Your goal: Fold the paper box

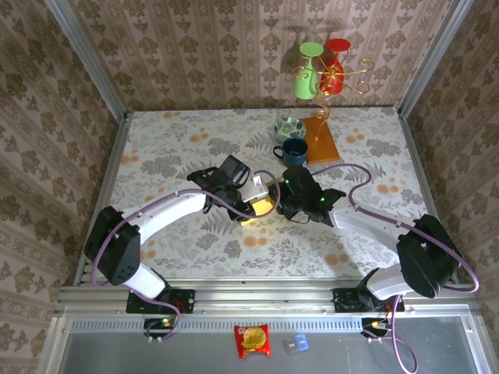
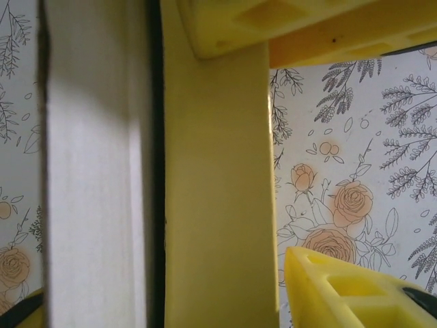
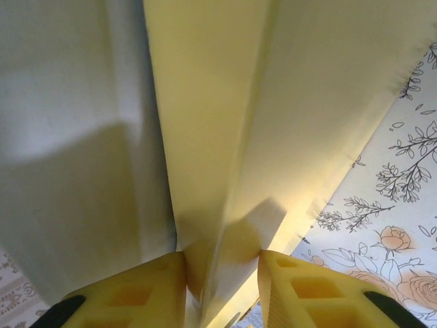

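The paper box [image 1: 262, 207] sits at the table's middle, partly folded, between both grippers. In the left wrist view a yellow flap [image 2: 218, 205] stands upright beside a whitish panel [image 2: 95, 178]. My left gripper [image 2: 160, 287] [image 1: 248, 198] straddles them, open. Its right finger [image 2: 341, 290] is a sliver away from the flap's edge, and its left finger [image 2: 20, 311] barely shows in the corner. My right gripper [image 3: 222, 263] [image 1: 277, 201] is partly open around a pinched fold of the box [image 3: 218, 137], both fingers pressed against the cardboard. One of its fingers [image 2: 273, 27] shows above the flap.
Behind the box stand a blue mug [image 1: 294, 152], a patterned bowl [image 1: 289, 127] and an orange-brown wooden board [image 1: 322, 140]. A gold mug tree [image 1: 323, 78] holding a green and a red mug rises at the back. Metal frame rails [image 1: 117, 148] edge the table.
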